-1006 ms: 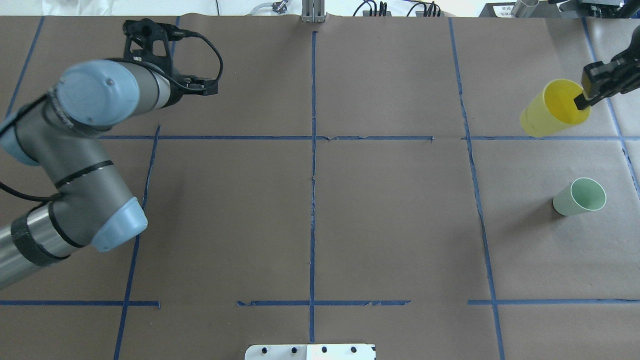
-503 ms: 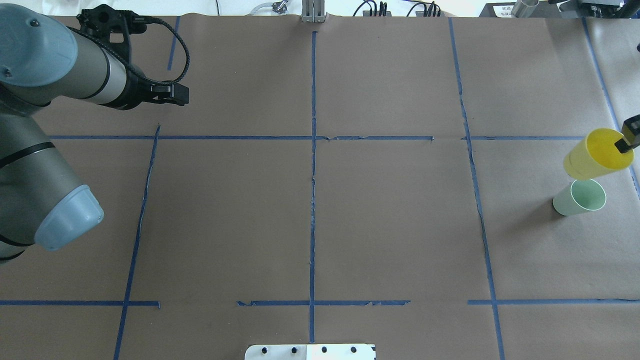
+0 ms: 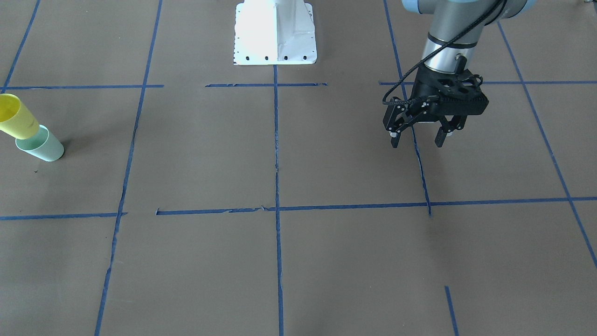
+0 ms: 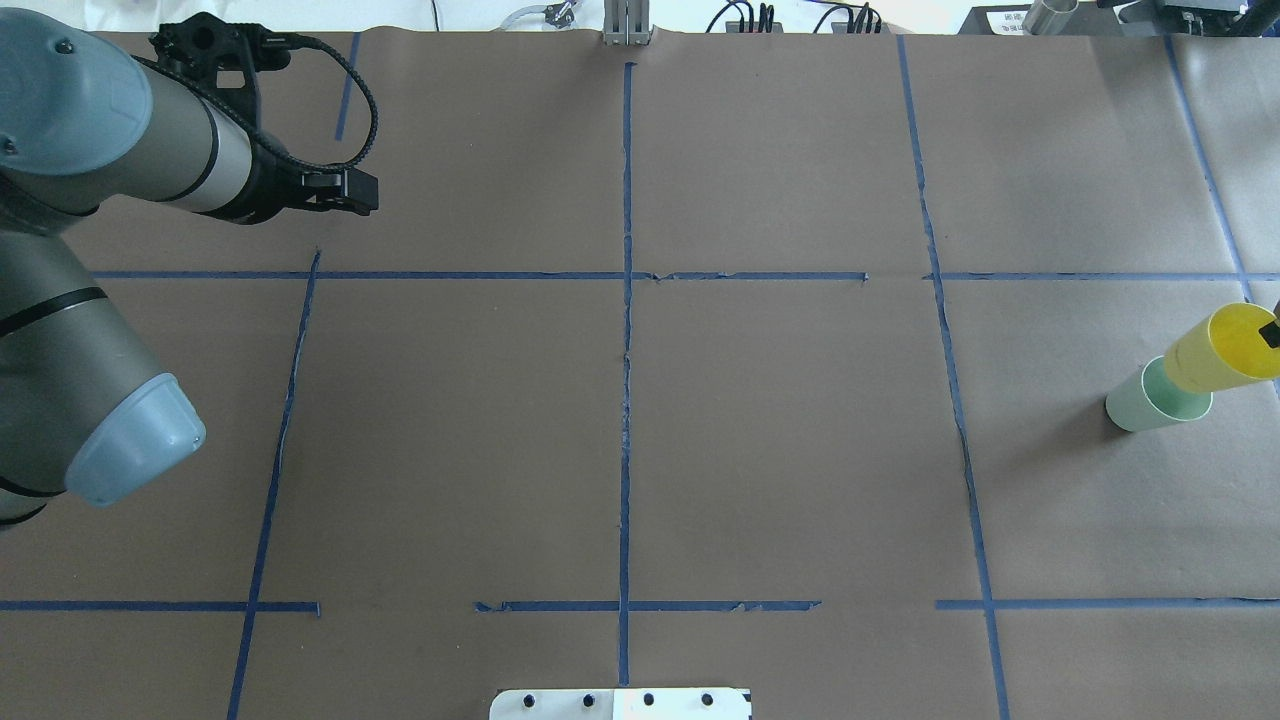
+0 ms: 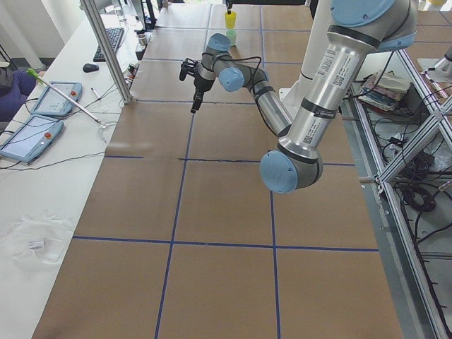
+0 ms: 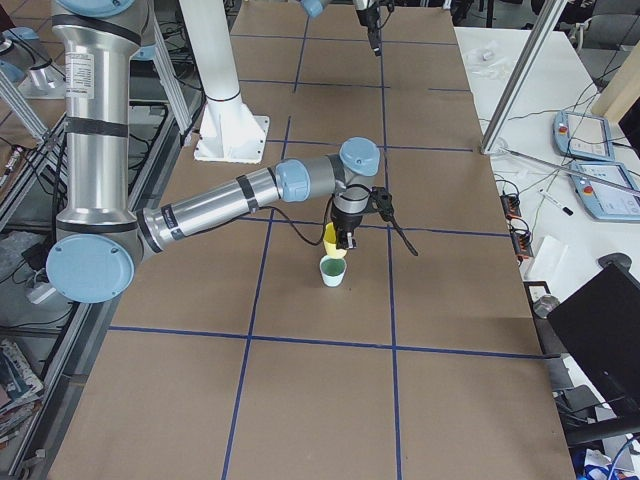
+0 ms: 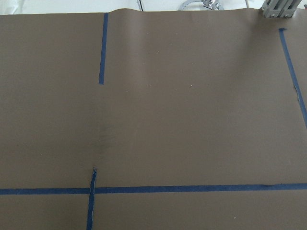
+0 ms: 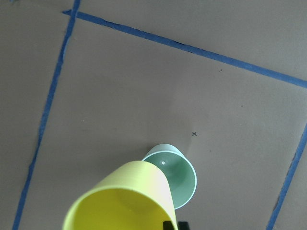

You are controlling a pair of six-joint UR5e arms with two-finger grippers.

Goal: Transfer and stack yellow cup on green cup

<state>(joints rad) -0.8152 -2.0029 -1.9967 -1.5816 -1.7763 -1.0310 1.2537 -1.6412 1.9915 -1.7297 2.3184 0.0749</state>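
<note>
At the robot's right end of the brown-papered table (image 4: 800, 450), clamped in the right gripper (image 8: 175, 225): the yellow cup (image 4: 1215, 352), pinched by its wall at the rim, with a black fingertip (image 4: 1271, 335) showing just inside the mouth from overhead (little more of that gripper visible there, cut off by the picture's edge). Held off the table, mouth up and somewhat tilted, base lowest and pointing toward the green cup (image 4: 1150, 402). Base right at the green cup's rim, over the open mouth; impossible to tell whether touching or just clear. Not seated inside yet, with much of the pale green interior in plain sight from the right wrist camera. Green cup itself upright on the table, alone within a square of blue tape lines (image 4: 626, 400), close to the right-hand edge. Far across the table, well apart from both cups: the left gripper (image 3: 416, 142), pointing down at a slant above the surface beside a tape line, jaws spread wide, nothing between them.
</note>
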